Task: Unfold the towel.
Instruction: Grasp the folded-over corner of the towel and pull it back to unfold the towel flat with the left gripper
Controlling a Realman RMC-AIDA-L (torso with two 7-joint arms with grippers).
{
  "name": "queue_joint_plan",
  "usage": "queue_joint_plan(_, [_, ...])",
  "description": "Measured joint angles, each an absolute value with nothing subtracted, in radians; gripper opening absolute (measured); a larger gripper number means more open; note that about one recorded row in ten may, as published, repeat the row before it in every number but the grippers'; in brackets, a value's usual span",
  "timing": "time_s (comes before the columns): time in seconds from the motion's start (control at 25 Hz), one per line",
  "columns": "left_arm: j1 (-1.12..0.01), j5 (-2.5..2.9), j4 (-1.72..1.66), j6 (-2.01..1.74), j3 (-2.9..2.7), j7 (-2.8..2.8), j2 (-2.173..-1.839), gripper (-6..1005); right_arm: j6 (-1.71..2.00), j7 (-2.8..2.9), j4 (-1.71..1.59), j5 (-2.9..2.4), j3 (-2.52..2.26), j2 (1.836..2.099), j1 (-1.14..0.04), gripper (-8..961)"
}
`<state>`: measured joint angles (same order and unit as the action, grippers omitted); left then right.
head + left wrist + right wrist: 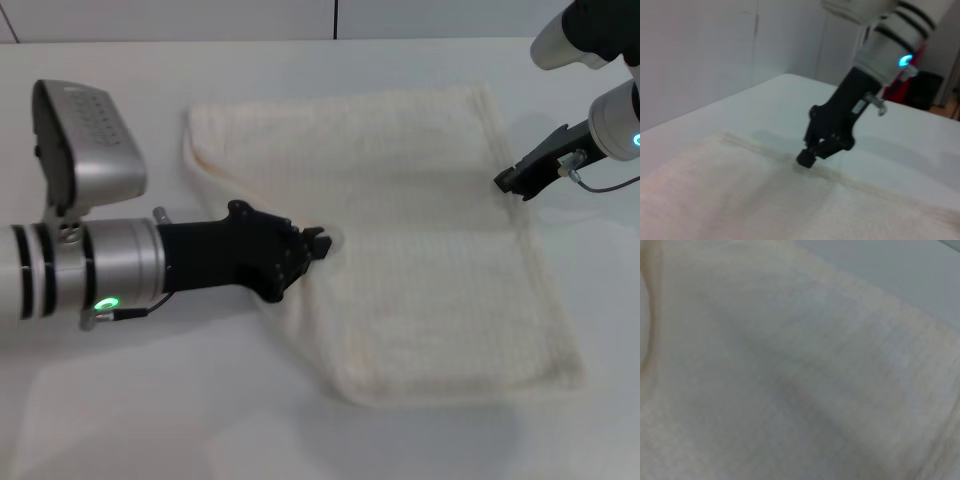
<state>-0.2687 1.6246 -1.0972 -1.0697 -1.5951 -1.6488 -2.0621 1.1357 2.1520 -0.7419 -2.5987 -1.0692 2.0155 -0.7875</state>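
Left gripper (318, 243) and right gripper (508, 182) on towel (420, 260) edges.

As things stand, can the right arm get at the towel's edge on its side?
Probably yes: the right gripper already sits at the towel's right edge, with nothing between them; the left gripper is at the opposite edge.

Towel (420, 230): cream-white cloth with a fine waffle-grid weave and hemmed edges, its left side held up by the left gripper and the rest lying on the tabletop, nearer its far and right edges. Its outline is roughly four-sided and skewed, with one hem running along the right side and a rumpled near-left edge.
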Motion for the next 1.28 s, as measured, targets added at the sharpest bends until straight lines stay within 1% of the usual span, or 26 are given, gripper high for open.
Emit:
queue_joint_plan(0.16, [-0.26,1.625,-1.094,-1.131,-1.557,-1.622,-2.062,48,1.135,2.152,-0.743,-2.599,-1.069,2.014,-0.788,-1])
queue_joint_plan(0.28, [-0.223,1.611,-1.085,-1.259,-1.448,-1.542,-2.064,48,1.135,2.152,-0.743,-2.599,-1.069,2.014,-0.79,-1])
queue_joint_plan(0.4, [-0.208,1.574,-1.067,-1.292,-1.416,-1.491,-2.064,48,1.135,2.152,-0.743,-2.599,-1.069,2.014,-0.79,-1])
queue_joint_plan(0.48, [-0.191,1.503,-1.012,-1.351,-1.371,-1.372,-2.064,48,1.135,2.152,-0.743,-2.599,-1.069,2.014,-0.79,-1])
queue_joint_plan(0.68, [-0.193,1.462,-0.877,-1.473,-1.271,-1.212,-2.062,48,1.137,2.152,-0.746,-2.599,-1.069,2.014,-0.791,-1])
queue_joint_plan(1.28, [-0.179,1.467,-0.675,-1.499,-1.212,-1.051,-2.057,49,1.138,2.152,-0.74,-2.608,-1.069,2.013,-0.792,-1])
